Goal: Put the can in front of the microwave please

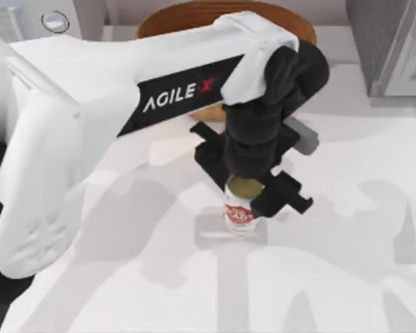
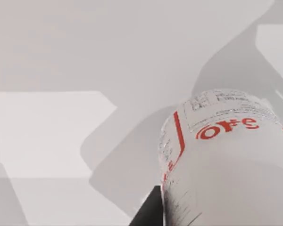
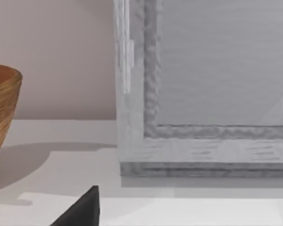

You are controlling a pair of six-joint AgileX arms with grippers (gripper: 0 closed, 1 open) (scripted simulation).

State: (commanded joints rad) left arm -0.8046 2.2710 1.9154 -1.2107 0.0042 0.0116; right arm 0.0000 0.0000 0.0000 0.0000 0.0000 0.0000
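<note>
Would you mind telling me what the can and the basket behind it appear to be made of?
The can looks like metal: a dull gold top above a white printed label with red lettering, held in the left gripper. The basket looks like woven wicker, with fine brown ribbing and a matte finish, though in a render this stays a guess.

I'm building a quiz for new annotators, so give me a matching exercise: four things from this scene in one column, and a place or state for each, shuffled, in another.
Things:
1. can
2. wicker basket
3. microwave
4. speckled-grey box

Places or states:
A. far right corner of the table
B. far left corner, a round silver dial showing
C. mid-table, under the left tool
D. far middle, partly hidden behind the left arm

Pairs: 1-C, 2-D, 3-B, 4-A
</note>
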